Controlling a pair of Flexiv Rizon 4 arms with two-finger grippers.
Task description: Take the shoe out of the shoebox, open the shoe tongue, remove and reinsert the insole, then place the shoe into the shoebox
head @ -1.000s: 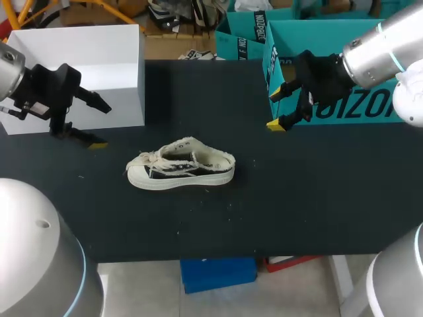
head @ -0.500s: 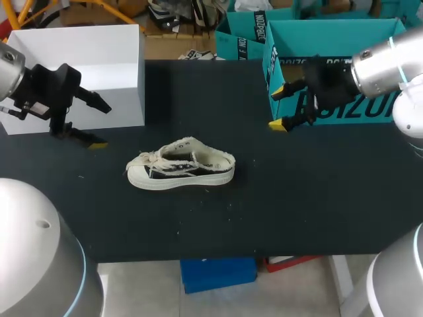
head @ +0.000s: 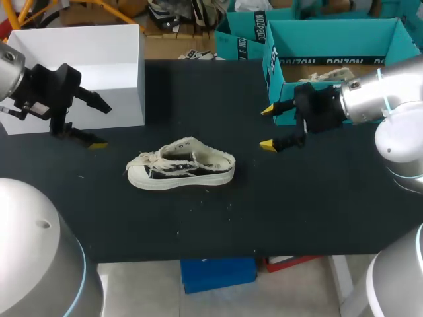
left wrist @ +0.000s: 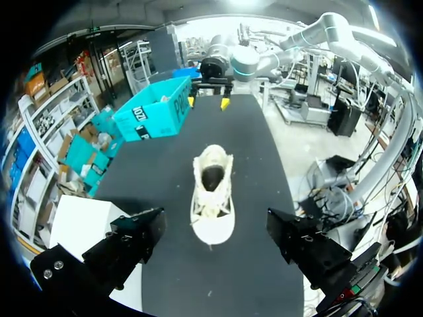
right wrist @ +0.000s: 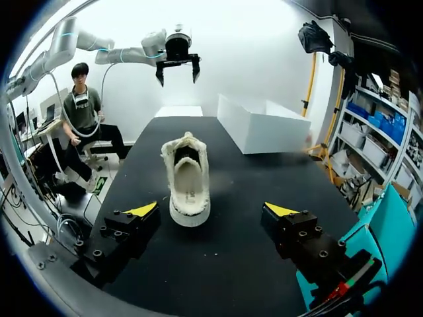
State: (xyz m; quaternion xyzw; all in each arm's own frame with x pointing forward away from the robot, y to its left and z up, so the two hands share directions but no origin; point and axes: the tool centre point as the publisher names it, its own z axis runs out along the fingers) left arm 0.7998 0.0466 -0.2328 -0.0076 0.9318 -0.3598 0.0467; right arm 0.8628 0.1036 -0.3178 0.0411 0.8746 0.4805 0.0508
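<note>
A cream low-top shoe point(head: 180, 165) lies on its sole on the black table point(head: 297, 198), toe to the left, laces loose. In both wrist views the shoe point(left wrist: 211, 191) point(right wrist: 187, 178) is ahead of the fingers, apart from them. My left gripper point(head: 98, 124) point(left wrist: 215, 241) hangs open left of the shoe, in front of a white box. My right gripper point(head: 266, 127) point(right wrist: 211, 210) is open and empty, between the shoe's heel and the teal shoebox point(head: 330, 41). A pale item point(head: 327, 77) lies in the shoebox, partly hidden by my right arm.
A white box point(head: 86, 66) stands at the back left, just behind my left gripper. A second teal box point(head: 241, 36) sits behind the shoebox. Small crumbs dot the table in front of the shoe.
My right arm has come away from the shoebox's front wall, lower and towards the shoe, gripper still open. The left arm and the shoe have not moved.
</note>
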